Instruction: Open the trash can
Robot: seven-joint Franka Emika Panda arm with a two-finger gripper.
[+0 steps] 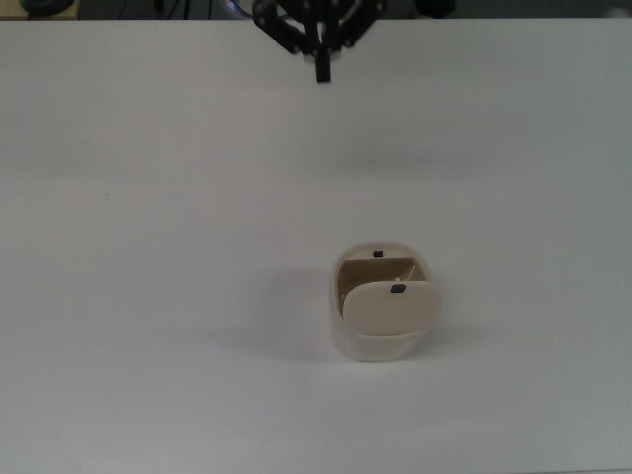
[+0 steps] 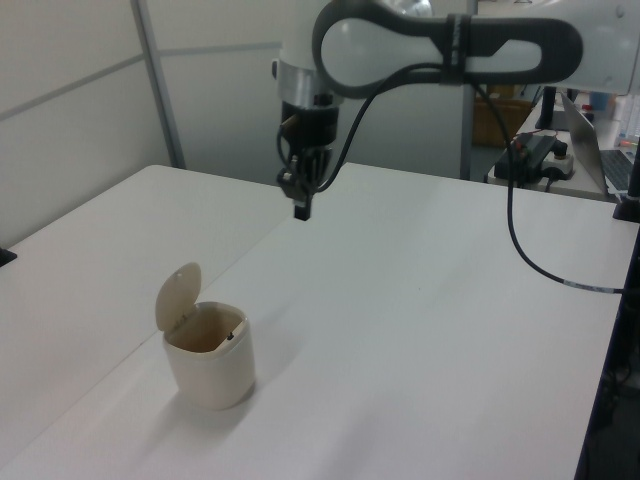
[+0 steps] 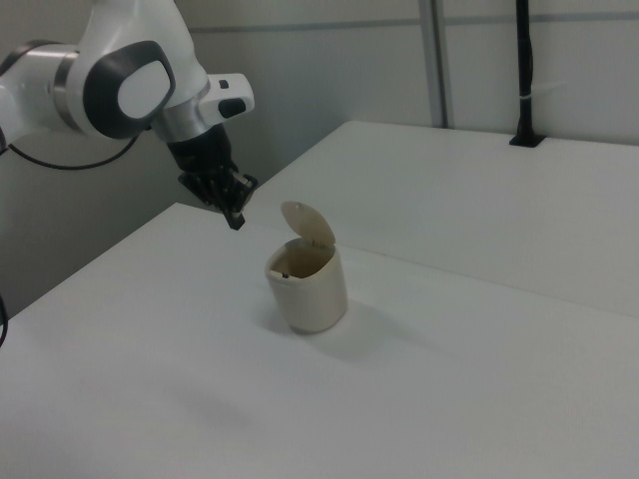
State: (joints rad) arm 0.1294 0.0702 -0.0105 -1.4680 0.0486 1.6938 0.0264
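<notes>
White tabletop [image 2: 420,300] fills my feeds. My black two-finger gripper [image 2: 301,207] hangs high with its fingers pressed together, holding nothing. Well below and apart from it stands the small cream-white plastic trash can [image 2: 211,362], beige hinged lid [image 2: 178,297] tipped up (interior showing).

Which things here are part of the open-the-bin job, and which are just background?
Job:
- trash can, lid standing up, inside visible
- claw, raised well clear of the can, holding nothing

Background:
- white table
- black cable hanging from the arm
- black post at the table's far edge in the right view
- wall panels
</notes>
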